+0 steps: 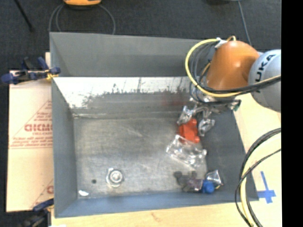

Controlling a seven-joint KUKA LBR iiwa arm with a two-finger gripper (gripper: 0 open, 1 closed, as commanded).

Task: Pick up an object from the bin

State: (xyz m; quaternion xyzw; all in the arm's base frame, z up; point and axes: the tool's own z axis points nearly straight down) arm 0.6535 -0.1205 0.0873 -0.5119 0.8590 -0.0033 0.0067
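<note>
From my remote seat, I see the tool (196, 120) low in the grey metal bin (64, 141), toward 3 o'clock of the floor and close under the far wall. Its two fingers (187, 113) stand spread, with a gap between them. A small red blocky plastic piece (190, 131) lies right at their tips, on the 6 o'clock side. I cannot tell whether either finger touches it, and it is not clamped between them.

Just past the red piece toward 6 o'clock lies a crumpled clear plastic wrapper (185, 153), touching it or nearly so. Further on, at about 5 o'clock of the floor, there is a little heap: dark grey lumps (188, 181), a small blue round thing (207, 187) and a clear faceted bit (214, 176).

Well apart, at 7 o'clock, a round silvery cap-like thing (114, 176) rests alone.
</note>
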